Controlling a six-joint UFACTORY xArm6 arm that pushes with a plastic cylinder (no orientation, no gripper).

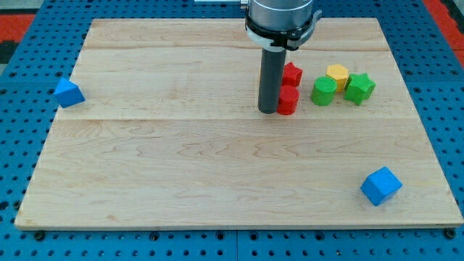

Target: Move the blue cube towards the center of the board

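My tip (267, 111) holds nothing beside the red cylinder (288, 101), far from the blue cube (380, 185), which looks light, hard, slidy; push its far side.

No legible txt or labels.

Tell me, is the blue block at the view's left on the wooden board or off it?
On. The blue block lies on the wooden board, just at its left edge.
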